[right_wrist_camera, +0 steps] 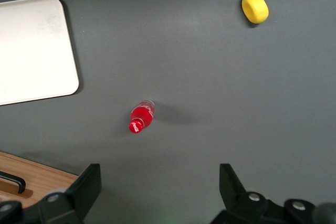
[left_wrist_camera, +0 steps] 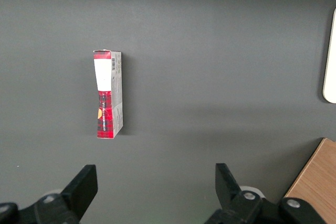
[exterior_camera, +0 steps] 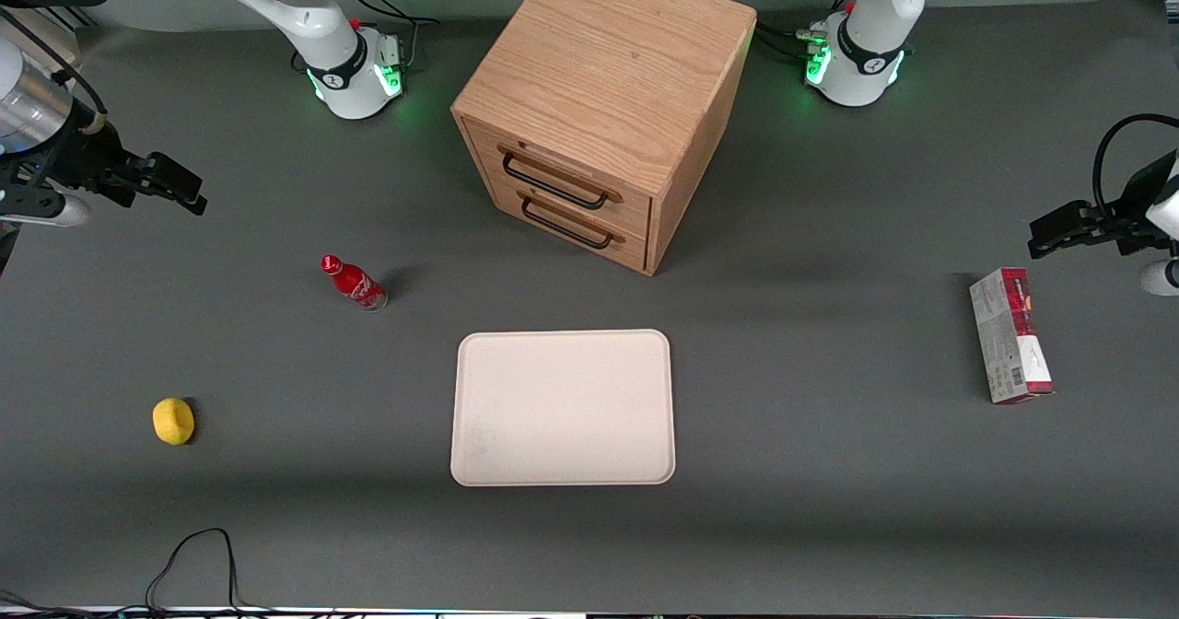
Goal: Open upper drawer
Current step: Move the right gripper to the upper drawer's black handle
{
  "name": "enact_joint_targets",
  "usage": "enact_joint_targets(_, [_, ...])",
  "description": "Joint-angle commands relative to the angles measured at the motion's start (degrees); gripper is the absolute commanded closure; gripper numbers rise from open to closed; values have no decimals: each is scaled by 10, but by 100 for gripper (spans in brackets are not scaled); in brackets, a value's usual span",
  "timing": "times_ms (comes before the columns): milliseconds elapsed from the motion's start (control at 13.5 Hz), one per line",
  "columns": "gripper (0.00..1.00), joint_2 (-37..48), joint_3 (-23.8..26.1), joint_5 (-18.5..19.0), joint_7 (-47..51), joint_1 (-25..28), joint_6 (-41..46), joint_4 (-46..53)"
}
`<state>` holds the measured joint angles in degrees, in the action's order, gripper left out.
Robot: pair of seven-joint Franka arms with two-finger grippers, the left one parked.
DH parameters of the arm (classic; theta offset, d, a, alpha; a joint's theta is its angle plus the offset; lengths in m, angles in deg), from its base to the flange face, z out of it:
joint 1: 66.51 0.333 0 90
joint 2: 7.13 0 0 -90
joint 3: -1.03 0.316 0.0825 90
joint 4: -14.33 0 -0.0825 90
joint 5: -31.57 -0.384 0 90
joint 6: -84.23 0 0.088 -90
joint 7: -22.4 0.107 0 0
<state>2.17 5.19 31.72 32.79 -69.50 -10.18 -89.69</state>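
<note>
Nearest the front camera, cream tray (exterior_camera: 562, 407); at its 12 o'clock, closed upper drawer (exterior_camera: 562, 177) in cabinet (exterior_camera: 603, 75), handle slanting 10-to-4; open, empty gripper (exterior_camera: 175, 186) hovering well apart toward 9 o'clock, above table (exterior_camera: 829, 472).

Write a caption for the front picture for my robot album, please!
Open black gripper waits high, far from the closed light oak upper drawer of the wooden cabinet.

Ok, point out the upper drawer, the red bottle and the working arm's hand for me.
upper drawer (exterior_camera: 558, 180): front view, on its black wire handle.
red bottle (exterior_camera: 356, 284): front view, on its body.
hand (exterior_camera: 175, 188): front view, at its open fingertips, up at the working arm's end of the table.
</note>
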Motion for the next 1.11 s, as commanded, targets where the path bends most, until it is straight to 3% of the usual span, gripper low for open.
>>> enact_joint_targets(0, [0,-2,-9,6,-8,13,11,10])
enact_joint_targets(222, [0,-76,2,-2,-7,15,28,99])
enact_joint_targets(444, [0,-153,92,9,2,15,81,215])
enact_joint_targets(593, [0,-177,147,6,-16,15,78,227])
enact_joint_targets(815, [0,-211,279,2,-17,15,74,244])
enact_joint_targets(1037, [0,-245,375,6,-81,15,74,252])
